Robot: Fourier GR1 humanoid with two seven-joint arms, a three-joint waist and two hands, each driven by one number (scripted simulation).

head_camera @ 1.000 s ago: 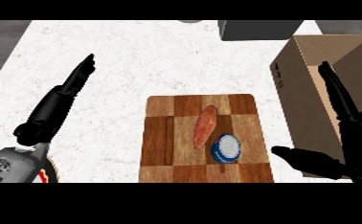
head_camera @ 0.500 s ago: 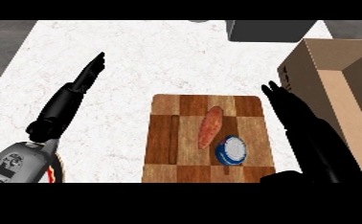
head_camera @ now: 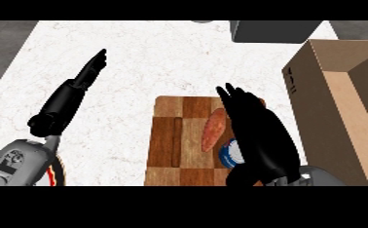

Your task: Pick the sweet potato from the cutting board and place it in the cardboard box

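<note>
The white marbled counter point(head_camera: 165, 61) filled most of the head view, with a dark grey object point(head_camera: 277, 31) cut off at its far edge. The cardboard box point(head_camera: 338, 105) stood open along the counter's right edge, its brown wall rising beside the board. The wooden cutting board point(head_camera: 176, 144) lay at the counter's near edge, left of the box and close beside it.

The right hand point(head_camera: 259, 134) came in from the near edge over the right part of the board, palm down, fingers point(head_camera: 233, 98) straight and close together, pointing toward the far edge; they were curled round nothing. It covered the board's right side. The left hand point(head_camera: 75, 90) rested over the counter toward the left edge, well apart from the board, its fingers straight and held together, tips toward the far edge, holding nothing.

The sweet potato point(head_camera: 213, 130) lay on the cutting board, lengthwise from near to far, just left of the right hand; whether the hand touched it could not be told. A small blue and white round object point(head_camera: 229, 155) sat on the board near the sweet potato's near end, partly hidden under the hand.
</note>
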